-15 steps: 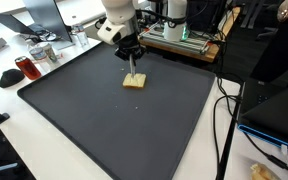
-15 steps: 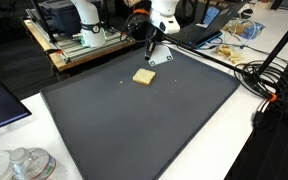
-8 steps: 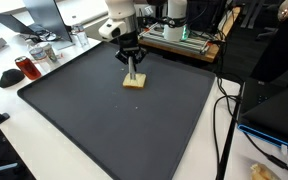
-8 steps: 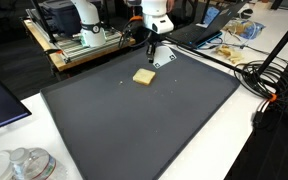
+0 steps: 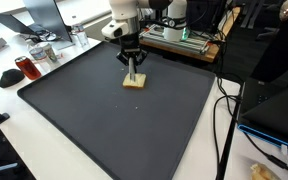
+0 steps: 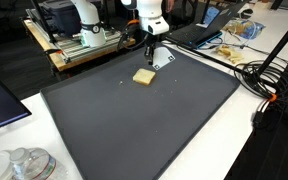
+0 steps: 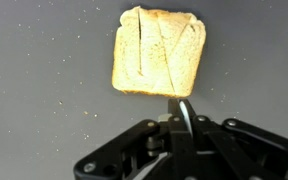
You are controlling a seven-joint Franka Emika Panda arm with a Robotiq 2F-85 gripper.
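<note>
A slice of toasted bread (image 5: 133,82) (image 6: 143,76) lies flat on the black mat (image 5: 114,130), toward its far side. My gripper (image 5: 133,59) (image 6: 150,44) hangs just above the slice, shut on a thin silvery utensil (image 7: 185,108) that looks like a knife blade. In the wrist view the bread (image 7: 159,52) fills the top middle. The gripper (image 7: 182,128) comes in from below, and the blade tip reaches the slice's near edge. In an exterior view the utensil (image 5: 135,71) runs down from the fingers onto the bread.
A red cup (image 5: 27,67) and a dark object (image 5: 9,77) stand off the mat's corner. Cables (image 5: 224,110) trail along one side. The white, card-like piece by the bread is the flat side of the utensil in my gripper. A glass jar (image 6: 22,165) sits near the camera. Equipment stands behind.
The arm's upper part has shifted a little sideways over the bread while the gripper stays shut on the utensil. The bread has not moved.
</note>
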